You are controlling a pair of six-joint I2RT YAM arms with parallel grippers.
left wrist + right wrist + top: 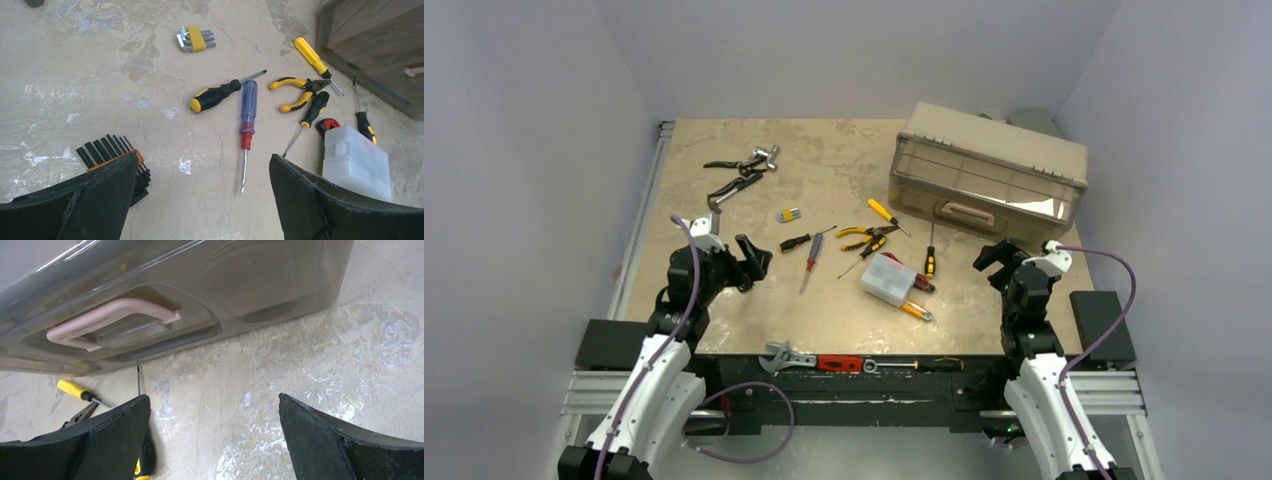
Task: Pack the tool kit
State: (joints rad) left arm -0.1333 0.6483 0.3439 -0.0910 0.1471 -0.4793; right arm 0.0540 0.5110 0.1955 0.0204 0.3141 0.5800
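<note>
Right now both grippers are hanging wide open and holding nothing: the left gripper (pixel 202 161) over the loose tools, the right gripper (pixel 214 400) just in front of the toolbox (pixel 989 170). The toolbox is sitting at the far right of the table (pixel 844 160). Its lid is looking shut, and its pink handle (pixel 112 315) is facing the right gripper. I am thinking a pull there could be dragging or tipping the whole box instead of opening it.

I am counting one toolbox, one pair of yellow pliers (pixel 295 92) and five screwdrivers in the left wrist view, one being the blue screwdriver (pixel 248 107). They are lying close together, so grabbing one could be rolling another away.
</note>
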